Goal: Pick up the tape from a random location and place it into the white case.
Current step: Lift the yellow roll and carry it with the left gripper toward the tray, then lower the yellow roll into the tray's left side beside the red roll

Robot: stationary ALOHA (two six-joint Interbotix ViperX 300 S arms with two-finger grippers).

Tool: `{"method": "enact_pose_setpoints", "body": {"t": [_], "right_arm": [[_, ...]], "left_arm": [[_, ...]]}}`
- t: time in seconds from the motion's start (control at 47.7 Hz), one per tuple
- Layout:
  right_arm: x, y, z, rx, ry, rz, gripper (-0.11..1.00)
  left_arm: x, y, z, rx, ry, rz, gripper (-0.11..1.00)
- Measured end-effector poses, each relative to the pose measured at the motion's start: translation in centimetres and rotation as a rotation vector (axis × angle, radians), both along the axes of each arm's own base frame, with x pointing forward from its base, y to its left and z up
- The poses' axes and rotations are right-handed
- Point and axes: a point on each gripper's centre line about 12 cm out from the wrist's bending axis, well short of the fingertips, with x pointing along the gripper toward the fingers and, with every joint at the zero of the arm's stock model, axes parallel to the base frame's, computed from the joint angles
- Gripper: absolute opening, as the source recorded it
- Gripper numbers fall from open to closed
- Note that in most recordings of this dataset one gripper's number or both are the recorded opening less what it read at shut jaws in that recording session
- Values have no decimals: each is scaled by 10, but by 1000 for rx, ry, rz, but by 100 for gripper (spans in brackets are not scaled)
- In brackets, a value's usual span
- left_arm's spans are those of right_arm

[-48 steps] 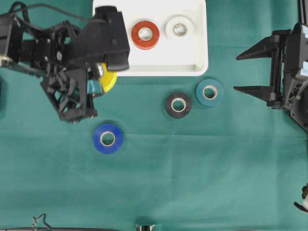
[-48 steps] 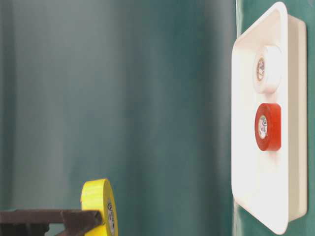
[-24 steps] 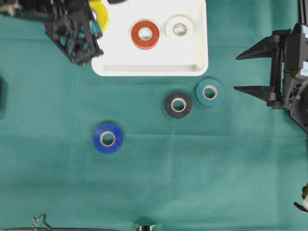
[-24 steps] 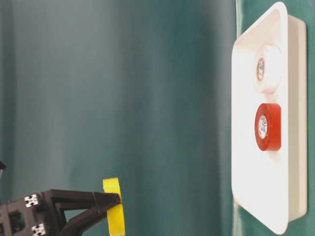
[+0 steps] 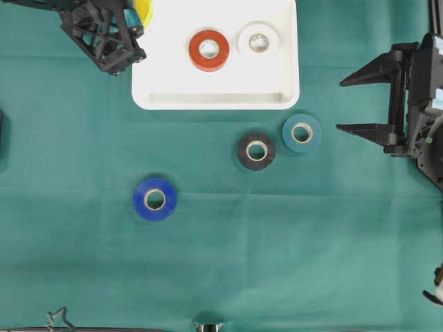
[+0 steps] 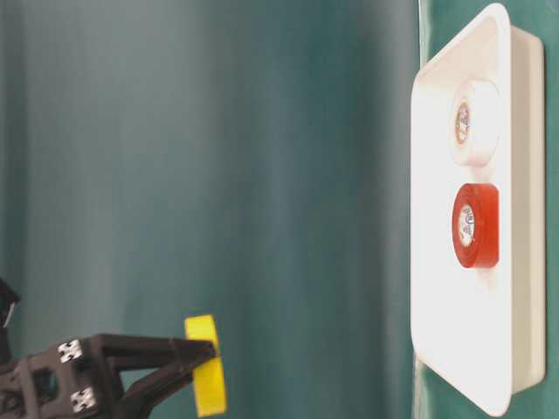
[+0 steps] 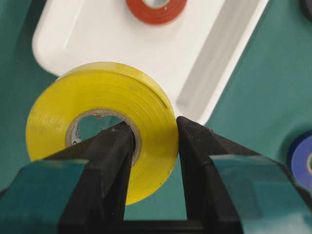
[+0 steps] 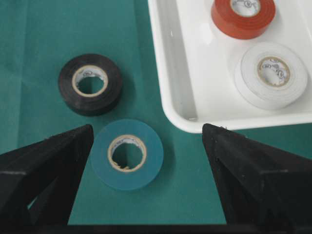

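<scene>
Jaws pinch yellow tape (image 7: 102,122); overhead hides it.

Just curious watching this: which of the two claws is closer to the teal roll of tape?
The right. The right gripper sits open just beside the teal tape roll, while the left gripper, clamped on a yellow tape roll, is far off past the white case.

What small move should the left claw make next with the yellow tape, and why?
Probably carry it a bit further over the white case, then open. The left claw grips the yellow tape near the case's corner, away from the red roll.
</scene>
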Motion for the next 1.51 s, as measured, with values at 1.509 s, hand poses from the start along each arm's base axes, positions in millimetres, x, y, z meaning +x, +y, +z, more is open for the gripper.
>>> {"method": "enact_pose_setpoints", "body": {"t": [1.509], "right_arm": [[0, 0, 1, -12, -1, 4, 89]], "left_arm": [[61, 13, -11, 18, -12, -37, 24]]}}
